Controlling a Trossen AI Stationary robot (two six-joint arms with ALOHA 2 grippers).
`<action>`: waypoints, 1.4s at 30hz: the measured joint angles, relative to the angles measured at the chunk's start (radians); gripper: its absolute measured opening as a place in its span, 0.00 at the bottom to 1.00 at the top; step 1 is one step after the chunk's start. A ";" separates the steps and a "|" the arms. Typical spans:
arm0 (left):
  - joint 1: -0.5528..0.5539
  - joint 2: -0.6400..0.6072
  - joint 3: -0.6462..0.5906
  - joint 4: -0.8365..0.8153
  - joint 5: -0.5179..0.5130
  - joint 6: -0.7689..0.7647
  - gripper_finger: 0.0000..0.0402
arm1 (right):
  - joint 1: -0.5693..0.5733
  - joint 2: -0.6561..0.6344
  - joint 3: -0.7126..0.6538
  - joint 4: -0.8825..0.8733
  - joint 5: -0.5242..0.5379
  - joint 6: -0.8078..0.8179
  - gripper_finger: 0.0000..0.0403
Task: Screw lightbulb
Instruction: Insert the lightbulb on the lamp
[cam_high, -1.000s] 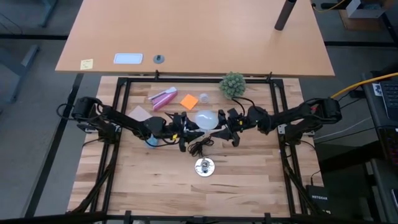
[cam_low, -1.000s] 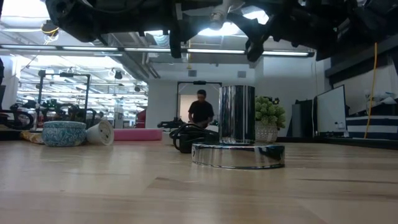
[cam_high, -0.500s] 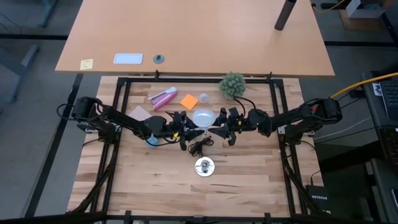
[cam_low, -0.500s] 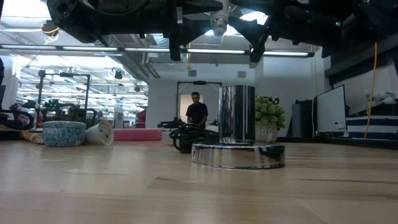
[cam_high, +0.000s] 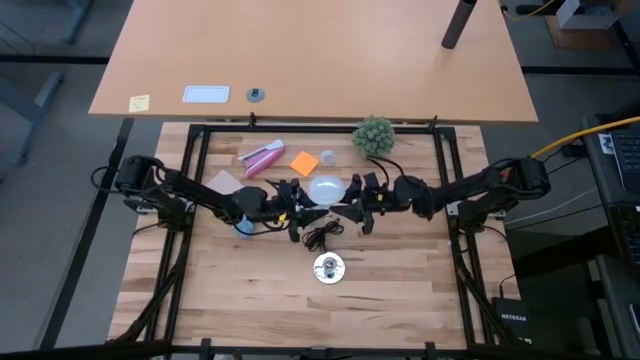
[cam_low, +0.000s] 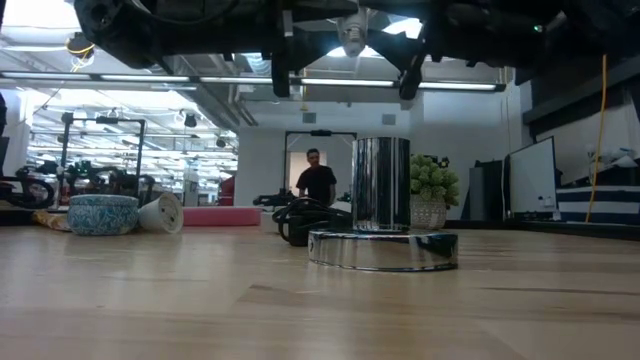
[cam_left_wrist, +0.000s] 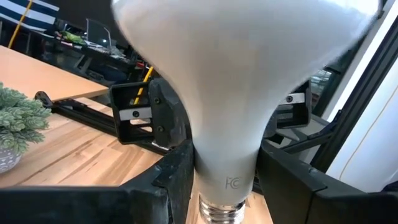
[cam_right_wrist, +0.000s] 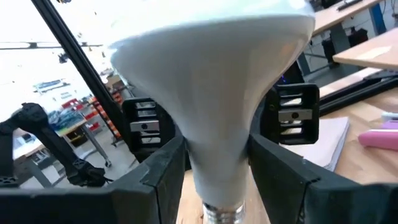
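Observation:
The white frosted lightbulb (cam_high: 327, 187) is held above the table's middle, dome up. Its silver threaded base (cam_low: 352, 38) points down. My left gripper (cam_high: 311, 197) comes at it from the table's left and my right gripper (cam_high: 351, 198) from the right. Both are shut on its neck. The bulb fills the left wrist view (cam_left_wrist: 242, 68) and the right wrist view (cam_right_wrist: 211, 74), each with the other arm's fingers behind it. The shiny metal socket (cam_high: 328, 267) stands on its round foot nearer the front edge, also in the low view (cam_low: 382, 200). Its black cord (cam_high: 320, 236) is coiled beside it. My left gripper pinches the bulb's tapered neck (cam_left_wrist: 227, 168) between its two fingers, just above the threaded base. The fingers (cam_left_wrist: 177, 180) lie level, from the table's left. The bulb stands upright, clear of the table. My right gripper has its two fingers (cam_right_wrist: 165, 174) on either side of the same neck (cam_right_wrist: 217, 165), against it, just above the threads. They lie level, from the table's right. The bulb stands upright between them, dome up.
A green plant ball (cam_high: 374, 135) stands at the far right of the board. A pink item (cam_high: 262, 156), an orange square (cam_high: 304, 162) and a blue bowl (cam_low: 102, 214) lie at the far left. A person (cam_low: 318, 185) stands in the room beyond. The board's near half has free room around the socket.
My right gripper has gone toward the table's left, up to the bulb. The bulb has shifted a little toward the far left and now shows rounder from above, with its threaded base pointing down.

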 joint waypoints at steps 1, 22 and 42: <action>0.000 0.000 0.000 0.001 -0.002 0.000 0.39 | 0.000 -0.001 0.015 -0.021 0.000 -0.011 0.44; -0.036 0.003 0.001 -0.087 0.015 -0.011 0.39 | 0.006 0.002 0.056 -0.195 -0.168 -0.031 0.44; -0.175 0.052 0.010 -0.164 -0.025 -0.065 0.39 | 0.246 0.003 0.053 -0.392 0.066 -0.116 0.44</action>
